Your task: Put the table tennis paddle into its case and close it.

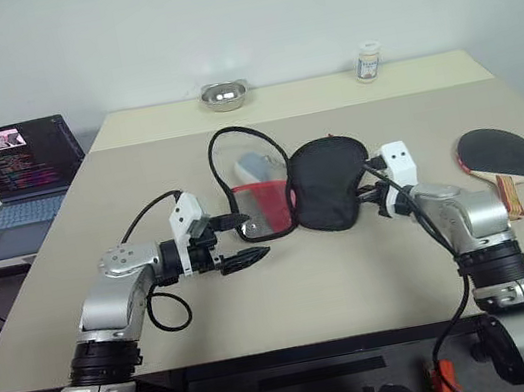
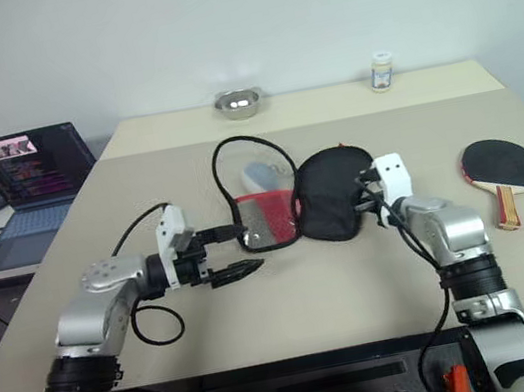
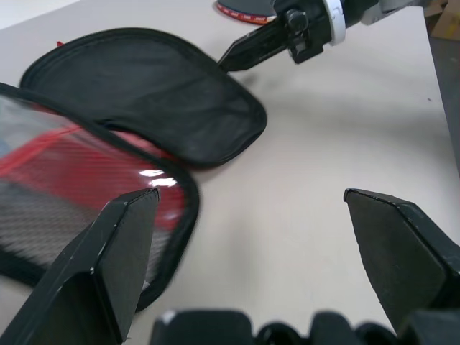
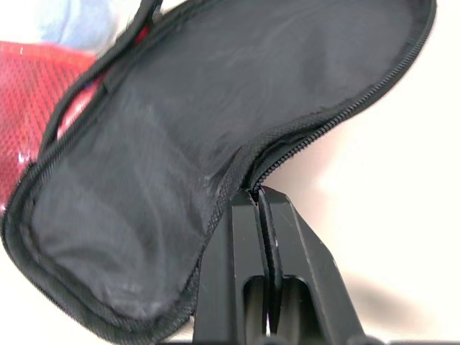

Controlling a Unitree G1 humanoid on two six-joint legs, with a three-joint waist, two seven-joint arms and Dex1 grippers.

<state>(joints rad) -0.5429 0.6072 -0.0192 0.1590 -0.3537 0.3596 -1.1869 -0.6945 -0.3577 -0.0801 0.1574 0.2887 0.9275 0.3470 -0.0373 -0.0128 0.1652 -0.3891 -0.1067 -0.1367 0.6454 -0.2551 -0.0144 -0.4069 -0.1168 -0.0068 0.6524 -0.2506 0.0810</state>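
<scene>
The case (image 1: 324, 185) lies unzipped and spread in the table's middle: a black flap on the right, a half with a red panel (image 1: 264, 208) on the left. My right gripper (image 4: 257, 194) is shut on the black flap's zip edge at its right side. My left gripper (image 1: 250, 237) is open, just off the front left corner of the red half and touching nothing. The table tennis paddle (image 1: 496, 155) lies flat at the table's right, black face up, with its wooden handle toward the front edge.
At the table's far edge stand a metal bowl (image 1: 224, 95) and a small white bottle (image 1: 369, 61). An open laptop (image 1: 19, 173) sits on a lower surface to the left. A pale blue thing (image 1: 255, 167) shows under the case's clear panel.
</scene>
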